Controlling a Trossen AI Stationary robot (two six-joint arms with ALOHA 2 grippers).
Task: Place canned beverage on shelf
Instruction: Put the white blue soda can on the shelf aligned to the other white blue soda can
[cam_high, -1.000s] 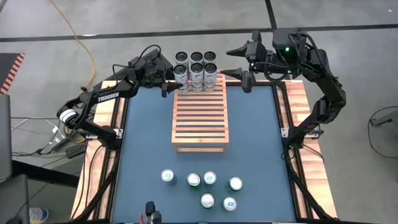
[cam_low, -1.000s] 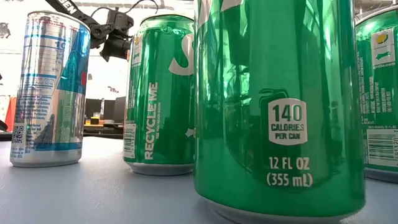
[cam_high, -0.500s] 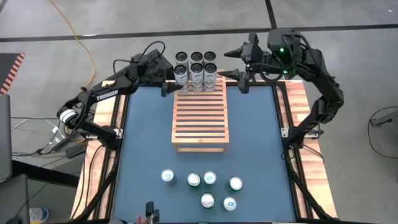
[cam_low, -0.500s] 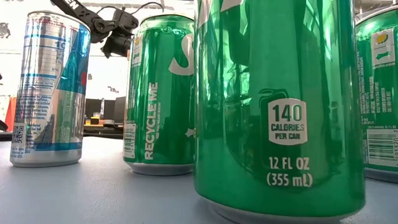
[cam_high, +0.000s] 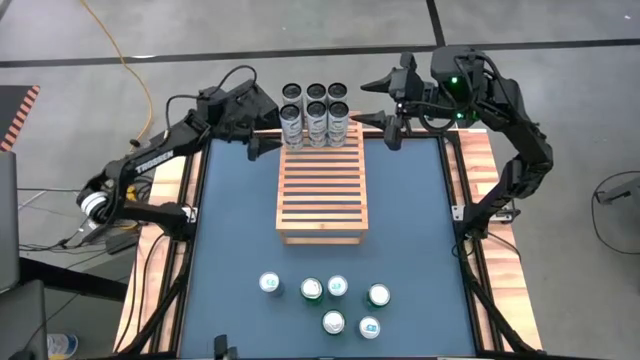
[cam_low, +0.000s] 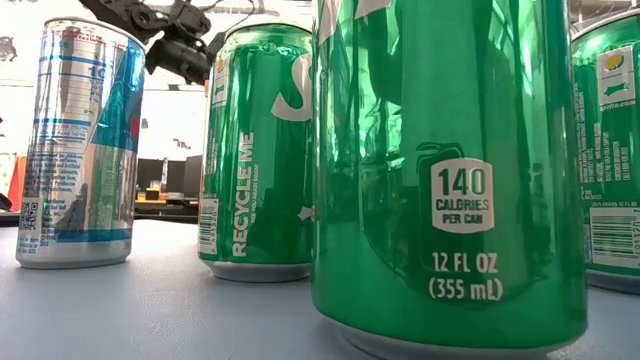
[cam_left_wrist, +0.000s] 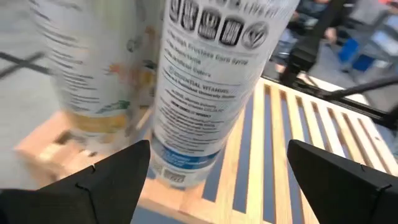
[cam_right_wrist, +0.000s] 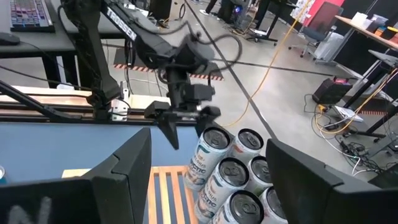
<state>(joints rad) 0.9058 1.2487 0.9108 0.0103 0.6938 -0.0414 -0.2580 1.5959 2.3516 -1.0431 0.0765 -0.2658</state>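
Six tall cans (cam_high: 315, 113) are bunched in two rows of three at the far end of the shelf (cam_high: 322, 192), and six more cans (cam_high: 322, 301) sit loose at the table's near edge. The left gripper (cam_high: 262, 142) hangs just left of the bunch, fingers spread, empty. The right gripper (cam_high: 385, 113) hovers off the shelf's far right corner, only partly open. The low view only catches four near cans, cropped; the shelf's hidden behind them.

Around your table lies a grey concrete floor (cam_high: 560, 310) crossed by dark seams, with a yellow cable (cam_high: 118, 60) trailing over it. Beyond the right claw, desks (cam_right_wrist: 367, 28) and what may be a keyboard (cam_right_wrist: 25, 12).
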